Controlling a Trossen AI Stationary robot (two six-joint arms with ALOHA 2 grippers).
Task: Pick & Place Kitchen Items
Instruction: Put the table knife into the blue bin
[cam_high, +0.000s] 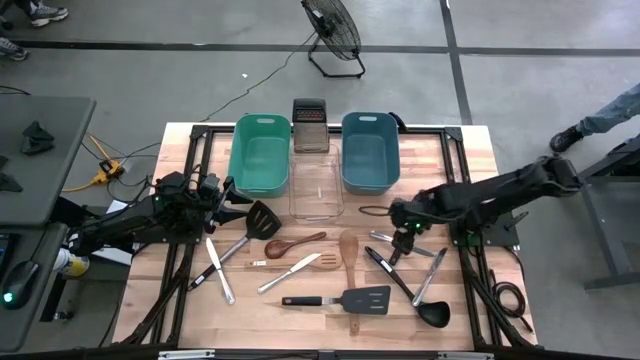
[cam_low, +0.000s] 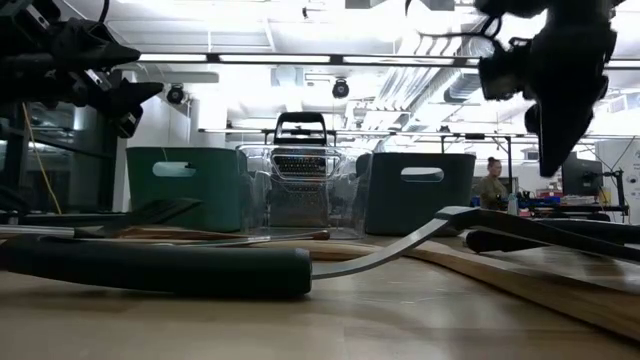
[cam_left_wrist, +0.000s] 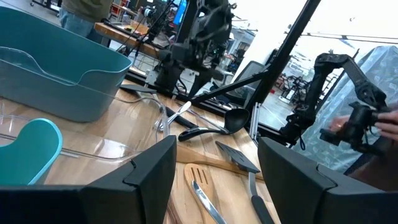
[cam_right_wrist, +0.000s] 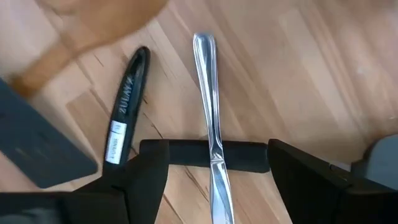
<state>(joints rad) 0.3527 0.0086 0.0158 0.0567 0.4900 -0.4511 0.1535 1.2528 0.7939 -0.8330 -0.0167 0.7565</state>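
Observation:
Kitchen utensils lie spread over the wooden table (cam_high: 470, 300): a black slotted turner (cam_high: 262, 218), wooden spoons and spatulas (cam_high: 348, 250), silver knives (cam_high: 290, 272), a black turner (cam_high: 340, 299) and a black ladle (cam_high: 432, 313). My right gripper (cam_high: 398, 243) hangs open above a silver knife (cam_right_wrist: 210, 106), fingers pointing down on either side of it, without touching it. The knife lies across a black handle (cam_right_wrist: 245, 157). My left gripper (cam_high: 230, 190) is open and empty, above the table's left side near the slotted turner.
A teal tub (cam_high: 260, 152), a clear tub (cam_high: 316, 186) and a blue tub (cam_high: 366, 150) stand side by side at the table's far edge, with an upright steel grater (cam_high: 310, 125) behind the clear one. A person stands in the room beyond the table (cam_low: 492, 185).

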